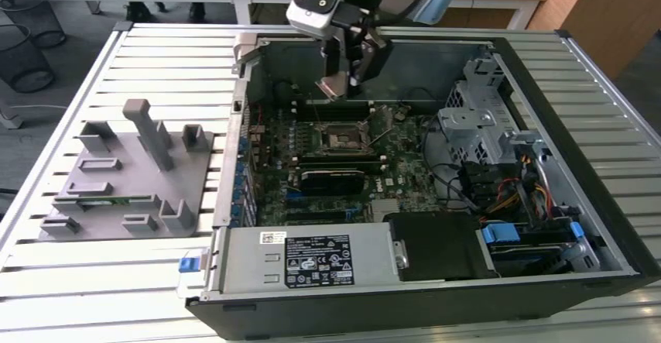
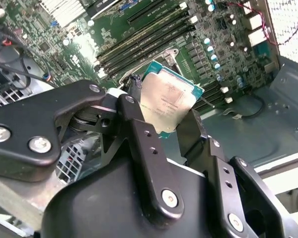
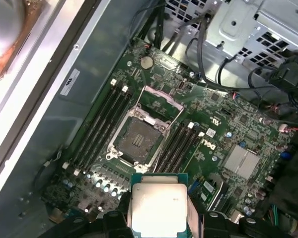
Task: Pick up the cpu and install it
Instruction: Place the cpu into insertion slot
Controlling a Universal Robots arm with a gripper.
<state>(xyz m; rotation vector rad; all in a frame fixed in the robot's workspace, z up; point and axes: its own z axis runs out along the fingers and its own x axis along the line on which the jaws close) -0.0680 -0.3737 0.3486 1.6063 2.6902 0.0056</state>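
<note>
The cpu [image 1: 330, 89], a flat square chip with a silver-grey top and a thin green edge, hangs in the air inside the open computer case. My gripper [image 1: 337, 84] is shut on it, one black finger on each side. In the second wrist view the cpu [image 2: 166, 101] sits between the fingers [image 2: 134, 121] of the gripper [image 2: 161, 113]. The first wrist view has the cpu [image 3: 158, 206] above the motherboard, a short way off from the open socket [image 3: 139, 139]. The socket [image 1: 338, 138] lies below the gripper, its load frame lifted.
The open computer case [image 1: 578, 165] lies on a slatted table. Inside are memory slots [image 3: 102, 124] on both sides of the socket, a metal drive cage [image 1: 481, 118], cables and a power supply [image 1: 309, 258]. A grey tray with blocks [image 1: 124, 180] stands at the exterior view's left.
</note>
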